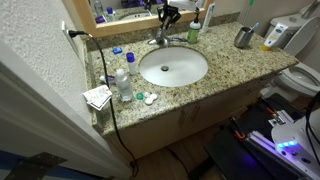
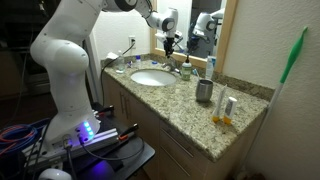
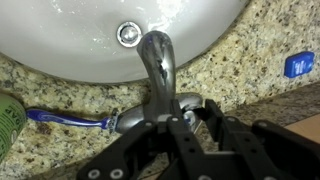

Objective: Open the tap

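Observation:
The chrome tap (image 3: 155, 62) stands at the back rim of the white oval basin (image 3: 60, 40), its short curved spout reaching over the bowl. It also shows in both exterior views (image 1: 160, 39) (image 2: 173, 66), small and partly behind the arm. My gripper (image 3: 190, 113) is up at the tap's handle, its black fingers close together around it to the right of the spout. In both exterior views the gripper (image 1: 165, 24) (image 2: 168, 46) hangs directly over the tap.
A blue toothbrush (image 3: 65, 118) and a green can (image 3: 8, 120) lie left of the tap, and a blue cap (image 3: 297, 64) to the right. A grey metal cup (image 1: 243, 37) and bottles stand on the granite counter (image 1: 225, 62). The mirror is right behind the tap.

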Tool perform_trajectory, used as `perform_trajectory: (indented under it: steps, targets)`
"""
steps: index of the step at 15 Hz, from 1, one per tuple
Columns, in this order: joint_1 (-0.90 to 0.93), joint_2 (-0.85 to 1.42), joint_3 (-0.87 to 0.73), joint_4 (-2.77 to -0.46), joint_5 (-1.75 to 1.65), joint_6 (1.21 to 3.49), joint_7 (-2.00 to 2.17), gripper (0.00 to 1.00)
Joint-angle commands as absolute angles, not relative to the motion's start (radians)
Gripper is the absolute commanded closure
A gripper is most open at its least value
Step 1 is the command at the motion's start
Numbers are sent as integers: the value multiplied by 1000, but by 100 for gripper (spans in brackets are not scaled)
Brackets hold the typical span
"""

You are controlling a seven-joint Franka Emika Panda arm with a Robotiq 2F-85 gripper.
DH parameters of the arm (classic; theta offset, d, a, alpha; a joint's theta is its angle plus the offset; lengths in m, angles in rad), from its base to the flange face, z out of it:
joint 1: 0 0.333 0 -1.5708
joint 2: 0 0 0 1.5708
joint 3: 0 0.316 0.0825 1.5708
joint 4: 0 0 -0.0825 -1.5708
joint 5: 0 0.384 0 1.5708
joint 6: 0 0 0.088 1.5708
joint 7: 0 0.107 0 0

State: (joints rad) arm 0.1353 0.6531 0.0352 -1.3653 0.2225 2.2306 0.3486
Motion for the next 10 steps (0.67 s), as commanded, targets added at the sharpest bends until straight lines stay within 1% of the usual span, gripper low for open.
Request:
perform_trajectory:
  steps: [1,10]
  targets:
    - [116,562,34,-1492,246,2366,357,93]
    - [104,477,45,-1659,311,2649,347,93]
